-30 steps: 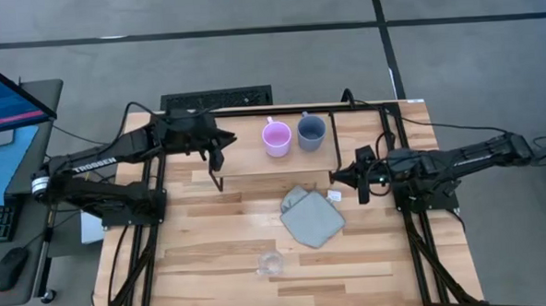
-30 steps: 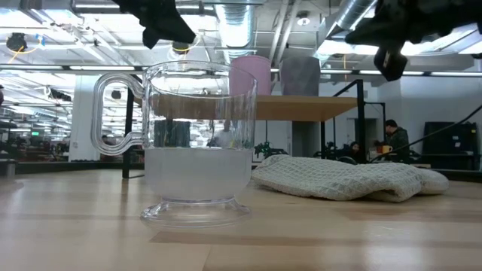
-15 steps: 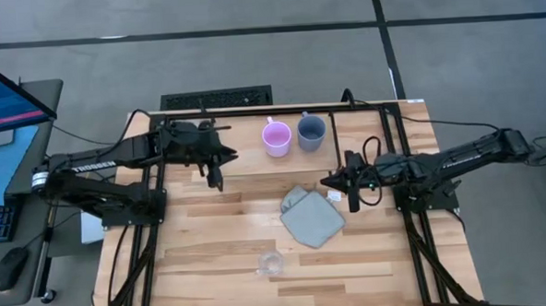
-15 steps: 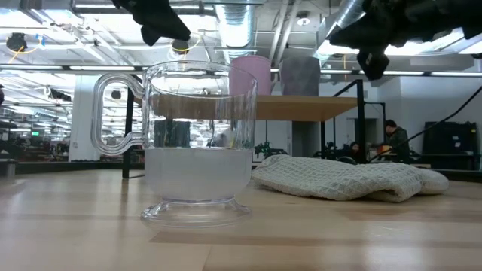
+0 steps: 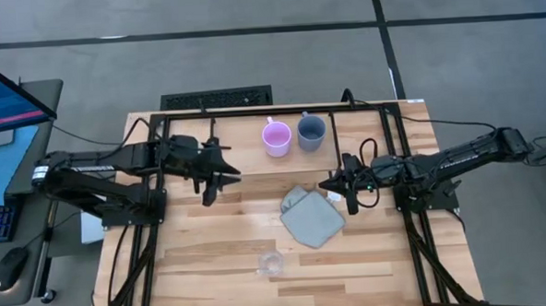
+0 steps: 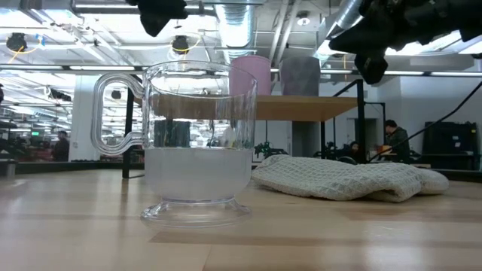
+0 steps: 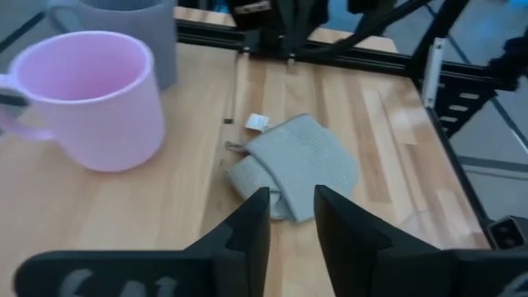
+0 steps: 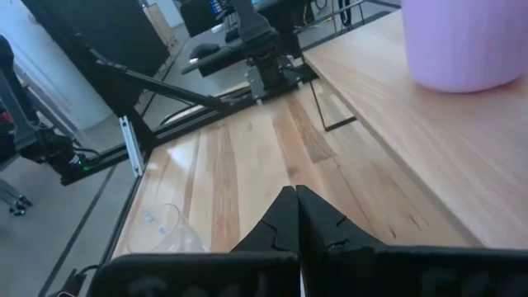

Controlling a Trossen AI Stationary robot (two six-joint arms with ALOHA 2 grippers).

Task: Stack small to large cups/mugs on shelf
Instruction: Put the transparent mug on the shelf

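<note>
From above, we see the pink mug (image 5: 275, 137) and blue-grey mug (image 5: 311, 132) side by side on the shelf (image 5: 255, 163), while the clear glass cup (image 5: 270, 262) sits near the table's front edge, well apart from both arms. The left gripper (image 5: 221, 180) hovers left of the mugs; the right gripper (image 5: 331, 184) hangs over the grey cloth (image 5: 311, 217).

At table level, the glass cup fills the foreground.

The left wrist shows 2 fingers (image 7: 247, 227) slightly parted, empty. The right wrist shows its fingers (image 8: 285, 216) pressed together, empty.
</note>
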